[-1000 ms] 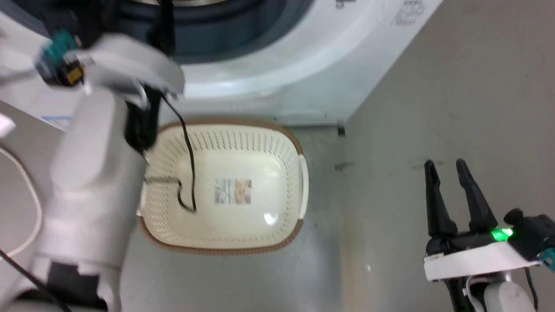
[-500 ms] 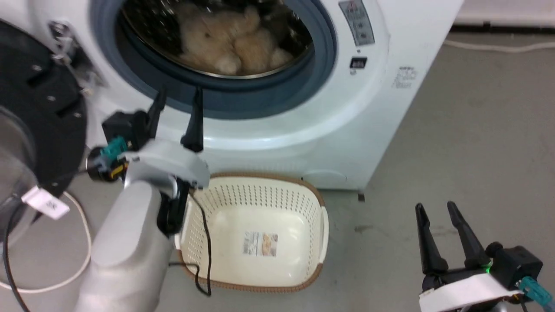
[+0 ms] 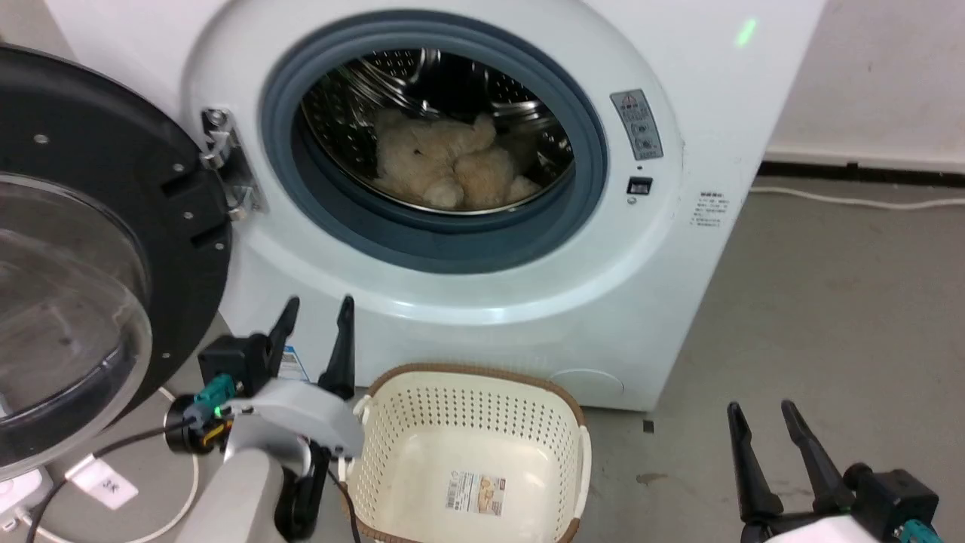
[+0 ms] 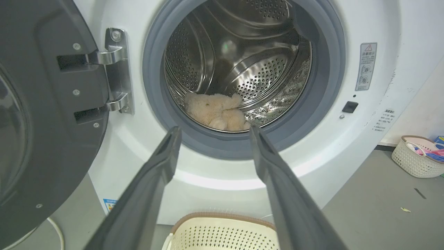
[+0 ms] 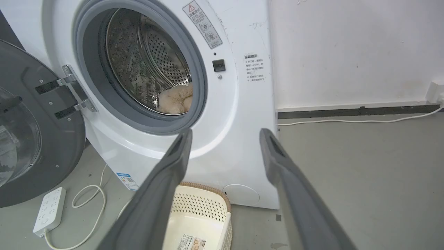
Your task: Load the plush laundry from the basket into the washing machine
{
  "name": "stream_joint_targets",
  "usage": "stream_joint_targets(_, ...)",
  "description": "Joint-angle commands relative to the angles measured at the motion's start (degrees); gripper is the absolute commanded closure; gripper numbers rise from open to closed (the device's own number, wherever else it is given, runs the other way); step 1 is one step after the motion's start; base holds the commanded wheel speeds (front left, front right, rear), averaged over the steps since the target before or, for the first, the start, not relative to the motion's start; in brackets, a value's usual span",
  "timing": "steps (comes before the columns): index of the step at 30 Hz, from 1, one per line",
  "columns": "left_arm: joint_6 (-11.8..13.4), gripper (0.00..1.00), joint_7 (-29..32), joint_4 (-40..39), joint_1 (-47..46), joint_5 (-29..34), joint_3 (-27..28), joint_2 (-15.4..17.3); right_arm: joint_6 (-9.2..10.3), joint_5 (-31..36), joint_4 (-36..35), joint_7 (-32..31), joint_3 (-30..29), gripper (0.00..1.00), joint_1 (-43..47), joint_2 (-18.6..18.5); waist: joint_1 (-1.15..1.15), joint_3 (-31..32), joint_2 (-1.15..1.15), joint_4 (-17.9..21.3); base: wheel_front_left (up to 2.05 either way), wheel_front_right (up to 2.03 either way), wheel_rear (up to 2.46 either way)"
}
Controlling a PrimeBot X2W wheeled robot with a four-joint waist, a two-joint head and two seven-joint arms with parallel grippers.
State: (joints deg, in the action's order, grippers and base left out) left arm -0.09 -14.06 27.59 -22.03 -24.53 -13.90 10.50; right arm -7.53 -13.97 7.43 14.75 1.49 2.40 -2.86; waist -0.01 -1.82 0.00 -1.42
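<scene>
The cream-beige plush laundry lies at the bottom of the washing machine's steel drum, and shows there in the left wrist view as plush laundry and in the right wrist view as plush laundry. The round glass door hangs open to the left. On the floor in front stands the cream basket, holding nothing but its paper label. My left gripper is open beside the basket's left rim, below the door opening, with nothing between its fingers. My right gripper is open at the lower right, over bare floor.
A white power strip and its cable lie on the floor under the open door. A cable runs along the wall's base at the right. Far right in the left wrist view stands a second small basket with coloured items.
The head camera has tilted up, bringing the drum and the plush inside it into full view. My left gripper now stands farther back, off the door seal. Both grippers stay open.
</scene>
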Motion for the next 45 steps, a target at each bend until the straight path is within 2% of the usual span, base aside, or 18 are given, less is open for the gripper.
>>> stream_joint_targets(1, 0.37, 0.00, 0.48, -1.26, 2.35, -0.40, -0.20, 0.43, 0.04, 0.37, 0.27, 0.25, -0.30, 0.00, 1.47, -0.01, 0.01, 1.47, 0.00, -0.85, 0.00, 0.00, 0.00)
stream_joint_targets(13, 4.12, 0.00, 5.45, -10.55, 13.75, -0.32, -1.40, 2.12, 0.04, 1.82, 0.45, 0.25, -1.11, 0.00, 4.50, -0.01, 0.01, 3.83, 0.00, -1.28, 0.00, 0.00, 0.00)
stream_joint_targets(22, 6.53, 0.00, 6.20, -14.85, 18.32, -0.51, -1.26, 2.48, 0.04, 3.55, 0.58, 0.25, -2.19, 0.00, 5.70, -0.01, 0.01, 4.79, 0.00, -0.91, 0.00, 0.00, 0.00)
stream_joint_targets(32, 7.61, 0.00, 6.31, -16.71, 19.05, 2.05, -3.01, 4.02, 0.04, 3.60, 0.83, 0.25, -1.85, 0.00, 5.85, -0.01, 0.01, 5.08, 0.00, -0.44, 0.00, 0.00, 0.00)
stream_joint_targets(45, 7.95, 0.00, 4.73, -17.24, 19.31, 1.27, -3.03, 3.72, 0.04, 3.23, 0.84, 0.25, -1.69, 0.00, 5.69, -0.01, 0.01, 5.02, 0.00, -0.37, 0.00, 0.00, 0.00)
